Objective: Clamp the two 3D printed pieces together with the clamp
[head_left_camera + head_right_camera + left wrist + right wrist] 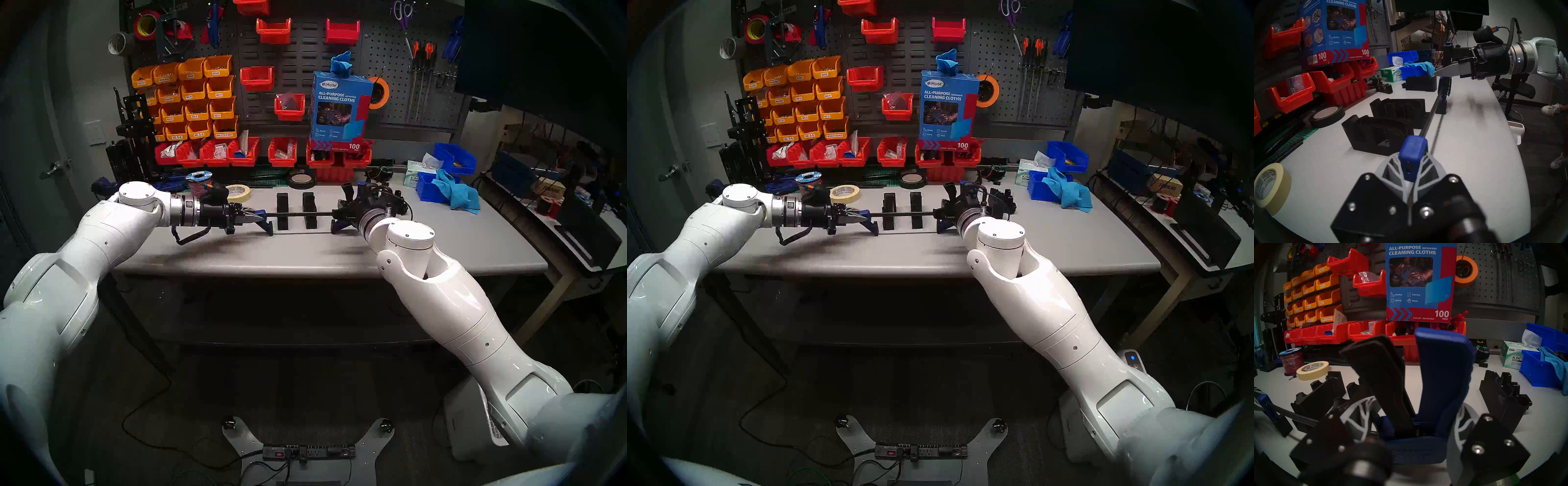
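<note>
A: Counted on the tabletop (305, 251): two 3D printed pieces, left block (282, 211) and right block (309, 210), both upright, standing apart with a gap between.

B: Agreed. Also one clamp (298, 214), held level across the front of both blocks, bar running from 9 o'clock to 3 o'clock in the head view. Blue jaws: two, one at each end of the bar, both blocks between them, neither jaw seen touching a block.

A: Arms: two. Left end effector (252, 217) pinched shut on the clamp at its 9 o'clock end; in the left wrist view, closed around the blue end piece (1412, 152), bar leading away toward 1 o'clock.

B: Right end effector (1407, 426) wrapped around the clamp's handle end at 3 o'clock, fingers (1359, 416) pressing from either side. Seen upright in the right wrist view: one black trigger (1379, 378), one blue grip (1442, 372).

A: Elsewhere: one bulkier black part (1505, 395) at 3 o'clock of the handle, resting on the tabletop. Tape rolls lying flat: one cream masking roll (239, 192) at 11 o'clock of the blocks, one black roll (300, 179) at 12 o'clock.

B: One blue box of cleaning cloths (339, 108) standing on red bins at 12 o'clock. One blue cloth (458, 193) draped from a blue bin at 2 o'clock.
</note>
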Motion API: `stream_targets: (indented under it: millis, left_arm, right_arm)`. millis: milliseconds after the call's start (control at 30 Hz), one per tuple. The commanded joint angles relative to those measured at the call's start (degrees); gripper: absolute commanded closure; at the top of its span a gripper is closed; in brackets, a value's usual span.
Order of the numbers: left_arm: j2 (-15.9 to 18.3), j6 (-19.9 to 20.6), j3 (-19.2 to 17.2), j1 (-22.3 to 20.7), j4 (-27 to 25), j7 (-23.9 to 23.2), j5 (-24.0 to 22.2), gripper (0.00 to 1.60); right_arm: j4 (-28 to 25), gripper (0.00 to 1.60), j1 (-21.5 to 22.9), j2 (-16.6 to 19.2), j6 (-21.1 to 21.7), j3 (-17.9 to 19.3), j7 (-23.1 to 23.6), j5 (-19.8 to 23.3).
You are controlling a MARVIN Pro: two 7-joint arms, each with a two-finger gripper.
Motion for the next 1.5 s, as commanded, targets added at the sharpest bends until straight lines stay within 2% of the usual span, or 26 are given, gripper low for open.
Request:
stream_targets:
  millis: [0, 567, 1067, 1467]
  left_arm:
    - [-1.81, -0.79, -0.37, -3.01, 1.62, 1.51, 0.71, 1.6]
    - [-7.44, -3.8, 0.67, -7.11, 11.88, 3.91, 5.12, 1.6]
    - [-11.46, -7.65, 1.84, -10.58, 21.16, 2.16, 6.56, 1.6]
    - [-13.54, -9.44, 2.2, -12.35, 25.7, 1.36, 6.82, 1.6]
  right_arm:
    - [0.68, 1.6, 3.16, -1.76, -1.27, -1.07, 1.9, -0.57]
    - [2.91, 1.6, 5.53, -1.92, -2.22, -1.01, 2.63, -1.21]
    - [6.66, 1.6, 6.25, -3.14, -2.93, -1.32, 3.74, -1.09]
    - [8.99, 1.6, 6.49, -4.03, -3.96, -1.13, 3.76, -1.09]
